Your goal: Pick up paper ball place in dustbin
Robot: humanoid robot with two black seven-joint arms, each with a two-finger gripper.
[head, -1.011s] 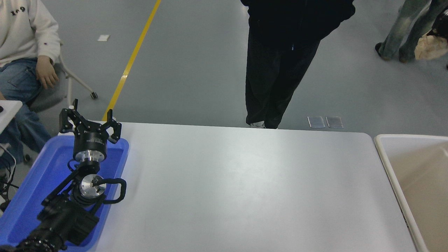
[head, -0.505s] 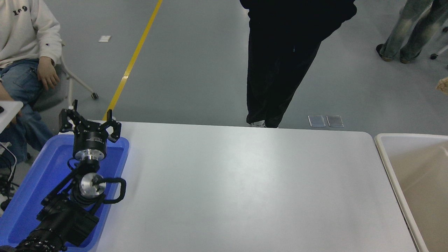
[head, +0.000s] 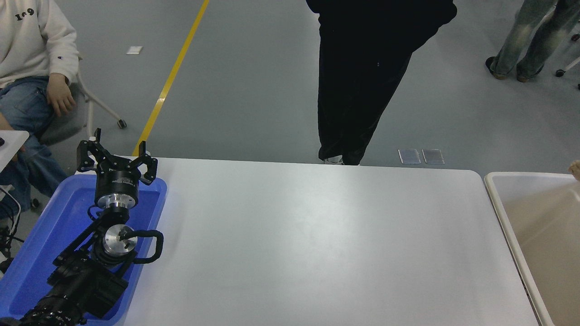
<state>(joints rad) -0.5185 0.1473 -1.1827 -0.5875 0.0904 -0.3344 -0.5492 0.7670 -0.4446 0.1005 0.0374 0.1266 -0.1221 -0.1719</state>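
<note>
The beige dustbin [head: 507,226] stands at the table's right end, cut off by the picture's edge. A small tan wrinkled piece, apparently the paper ball [head: 575,169], shows at the right edge just above the dustbin's far rim; most of it is out of frame, and what holds it is not visible. My left gripper [head: 117,153] is open and empty, parked over the blue tray [head: 41,244] at the lower left. My right arm is out of view.
The white table [head: 317,235] spans the middle. A person in black [head: 362,81] stands at its far edge. A seated person in a white top [head: 31,54] is at the upper left. Another person's legs [head: 521,40] are at the upper right.
The tan paper piece at the right edge has moved down, from high near the far person's legs to just above the dustbin's rim. My left arm has not moved.
</note>
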